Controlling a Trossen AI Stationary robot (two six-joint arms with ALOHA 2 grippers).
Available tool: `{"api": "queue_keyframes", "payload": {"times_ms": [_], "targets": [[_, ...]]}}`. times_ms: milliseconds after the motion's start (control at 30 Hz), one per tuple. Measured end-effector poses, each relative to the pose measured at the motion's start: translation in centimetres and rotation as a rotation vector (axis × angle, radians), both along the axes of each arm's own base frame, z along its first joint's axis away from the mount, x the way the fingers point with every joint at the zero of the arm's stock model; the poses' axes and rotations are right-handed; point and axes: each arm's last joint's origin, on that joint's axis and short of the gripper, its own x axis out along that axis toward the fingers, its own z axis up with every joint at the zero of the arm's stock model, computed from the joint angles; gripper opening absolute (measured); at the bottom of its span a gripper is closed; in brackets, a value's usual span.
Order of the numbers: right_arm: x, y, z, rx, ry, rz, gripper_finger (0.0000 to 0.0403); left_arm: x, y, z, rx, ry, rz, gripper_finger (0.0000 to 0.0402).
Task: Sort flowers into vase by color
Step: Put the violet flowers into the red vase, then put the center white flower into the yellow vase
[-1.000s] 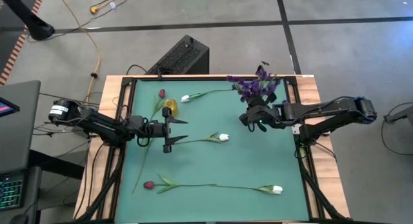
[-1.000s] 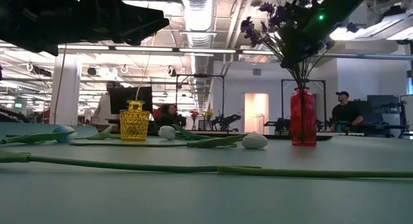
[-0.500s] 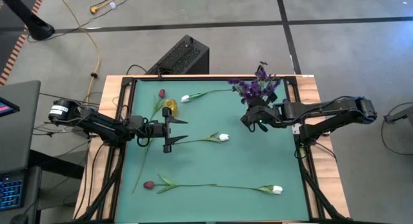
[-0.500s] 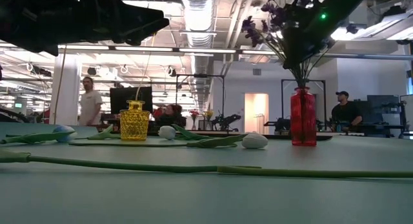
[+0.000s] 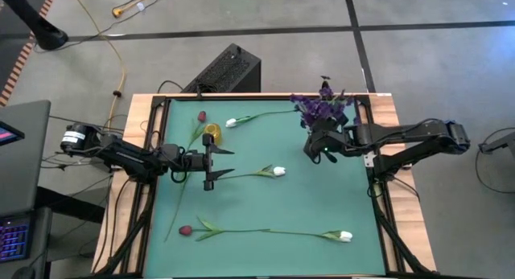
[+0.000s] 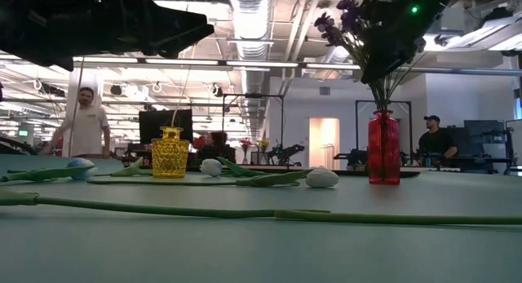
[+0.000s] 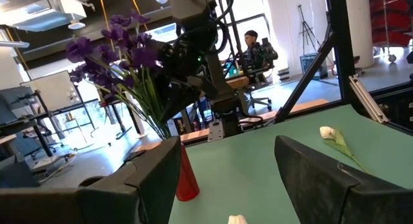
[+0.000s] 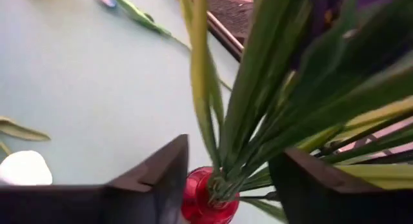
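We see the purple spray (image 5: 320, 107) standing in the red vase (image 6: 383, 148) at the desk's (image 5: 290, 198) far right. Our right end effector (image 8: 229, 179) hovers spread around its stems. Our left end effector (image 5: 219, 163), also spread and empty, waits mid-desk near the yellow vase (image 5: 212, 133).

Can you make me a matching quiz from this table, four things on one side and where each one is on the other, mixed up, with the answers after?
Things
1. purple spray
2. yellow vase
3. left gripper
4. right gripper

Places or states
A. open, hovering over the mat beside the yellow vase
B. standing empty on the mat near the far left corner
C. stems down in the red vase
D. open, straddling the spray's stems above the red vase

Pairs: 1-C, 2-B, 3-A, 4-D
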Motion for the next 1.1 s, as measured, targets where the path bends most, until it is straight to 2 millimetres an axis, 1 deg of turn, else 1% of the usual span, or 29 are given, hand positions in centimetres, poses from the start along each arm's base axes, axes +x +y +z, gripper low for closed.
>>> {"api": "queue_keyframes", "payload": {"times_ms": [133, 233, 333, 667, 867, 1100], "targets": [[-0.1, 0.1, -0.2, 0.036, 0.018, 0.024, 0.029, 0.0, 0.0, 0.0, 0.0, 0.0, 0.0, 0.024], [-0.2, 0.1, -0.3, 0.063, 0.036, 0.044, 0.031, 0.0, 0.0, 0.0, 0.0, 0.0, 0.0, 0.024], [-0.3, 0.2, -0.4, 0.095, 0.061, 0.065, 0.032, 0.0, 0.0, 0.0, 0.0, 0.0, 0.0, 0.024], [-1.2, 0.1, -0.9, 0.192, 0.167, 0.09, 0.0327, 0.0, 0.0, 0.0, 0.004, 0.0, 0.001, 0.0239], [-1.4, 0.2, 0.6, 0.256, 0.174, 0.115, 0.0327, 0.0, 0.0, 0.0, 0.004, 0.0, 0.001, 0.0239], [-1.8, 0.6, 2.2, 0.392, 0.167, 0.118, 0.0327, 0.0, 0.0, -0.1, 0.005, 0.009, 0.001, 0.0239]]}}
